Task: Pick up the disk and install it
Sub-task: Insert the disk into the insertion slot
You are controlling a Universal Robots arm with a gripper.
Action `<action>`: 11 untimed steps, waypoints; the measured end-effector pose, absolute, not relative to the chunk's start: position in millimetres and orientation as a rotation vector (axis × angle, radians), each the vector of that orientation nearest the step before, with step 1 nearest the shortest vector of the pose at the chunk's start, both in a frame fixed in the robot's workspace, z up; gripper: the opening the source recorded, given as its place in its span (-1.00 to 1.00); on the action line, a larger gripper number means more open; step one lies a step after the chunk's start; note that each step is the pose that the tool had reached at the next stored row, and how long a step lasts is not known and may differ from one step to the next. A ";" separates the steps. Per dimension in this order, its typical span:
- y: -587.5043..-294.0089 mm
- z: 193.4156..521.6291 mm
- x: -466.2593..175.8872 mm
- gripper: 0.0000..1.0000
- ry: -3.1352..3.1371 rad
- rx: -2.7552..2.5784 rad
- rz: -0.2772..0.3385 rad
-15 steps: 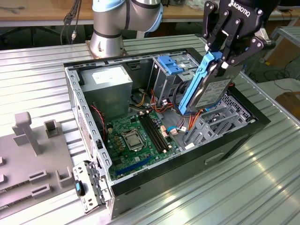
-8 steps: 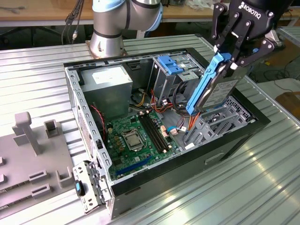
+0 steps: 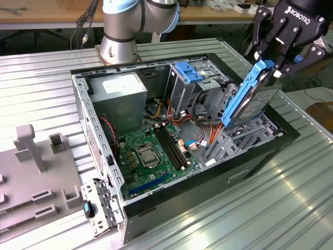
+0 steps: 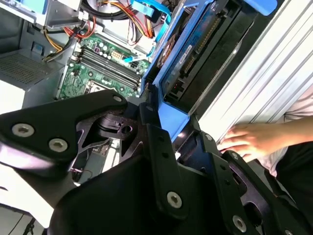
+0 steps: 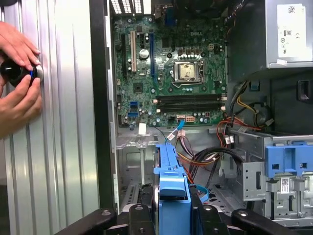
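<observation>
One flat silver-grey hard disk [image 3: 248, 99] with bright blue plastic rails hangs tilted over an open black computer case [image 3: 203, 192].

The arm's black fingers [image 3: 270, 69] are closed on the disk's upper end, clamping its blue rail. The lower end hangs just above the grey metal drive bay [image 3: 244, 136] at the exterior view's right of the case, beside the green motherboard [image 3: 153, 151]. The case lies on its side on a ribbed metal bench [image 3: 291, 198]. In the first wrist view a person's hands [image 5: 22, 100] hold a small black knob [image 5: 14, 72] on the bench just outside the case wall.
</observation>
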State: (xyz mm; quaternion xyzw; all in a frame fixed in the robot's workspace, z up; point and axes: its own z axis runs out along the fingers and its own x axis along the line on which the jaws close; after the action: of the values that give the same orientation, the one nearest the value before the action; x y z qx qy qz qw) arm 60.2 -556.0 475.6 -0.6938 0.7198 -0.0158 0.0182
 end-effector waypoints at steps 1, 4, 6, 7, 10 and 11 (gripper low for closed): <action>-556.7 473.7 61.0 -0.26 2.235 -2.156 -0.050; -557.1 471.3 63.5 -0.26 2.235 -2.156 -0.050; -557.8 469.2 65.5 -0.26 2.235 -2.156 -0.050; -558.8 467.8 65.9 -0.26 2.235 -2.156 -0.050; -563.1 465.0 66.9 -0.26 2.235 -2.156 -0.050; -564.3 464.0 66.9 -0.26 2.235 -2.156 -0.050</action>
State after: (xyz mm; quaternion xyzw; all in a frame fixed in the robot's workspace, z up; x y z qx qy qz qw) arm 66.9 -564.3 464.0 -0.6940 0.7196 -0.0161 0.0180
